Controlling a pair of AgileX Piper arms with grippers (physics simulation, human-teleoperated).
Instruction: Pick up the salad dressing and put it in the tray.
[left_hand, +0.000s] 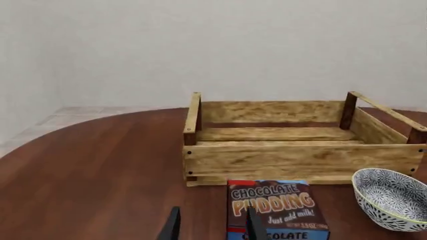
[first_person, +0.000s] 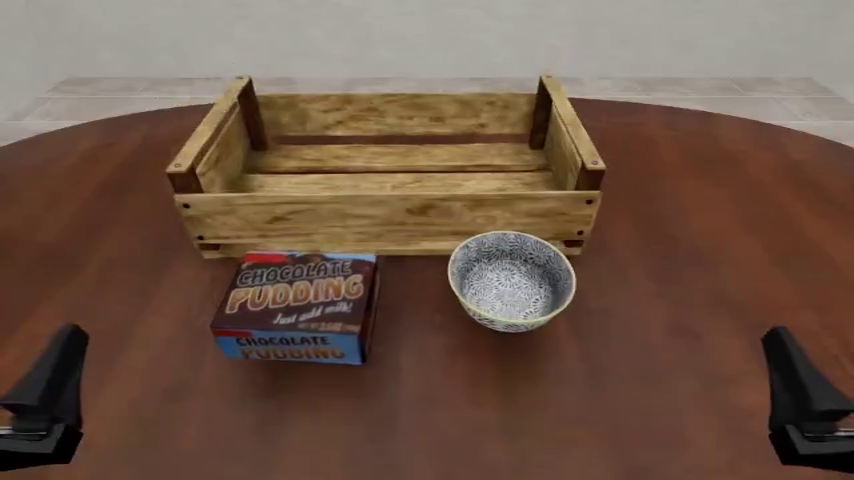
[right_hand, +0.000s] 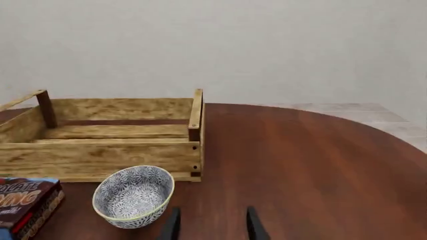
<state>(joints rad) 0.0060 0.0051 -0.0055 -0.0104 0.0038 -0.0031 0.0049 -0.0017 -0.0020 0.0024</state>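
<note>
- A large light-wood slatted tray (first_person: 387, 215) sits on a round dark-wood table (first_person: 681, 260), and its floor looks bare in all three views.
- The salad dressing bottle is not visible in any view, so I cannot say where it stands; it may be hidden or outside the frames.
- Just in front of the tray's near wall lie a chocolate pudding box (first_person: 298, 306) towards its left end and a blue-patterned bowl (first_person: 511, 279) towards its right end.
- The left hand (first_person: 43, 400) hangs well back from the tray on the near left, fingers apart and holding nothing.
- The right hand (first_person: 805, 402) mirrors it on the near right, fingers likewise apart and empty.
- Judgement: the task appears to be at its very start, with no reach begun.
- The next move calls for finding the bottle first, then choosing the arm nearer to it.
</note>
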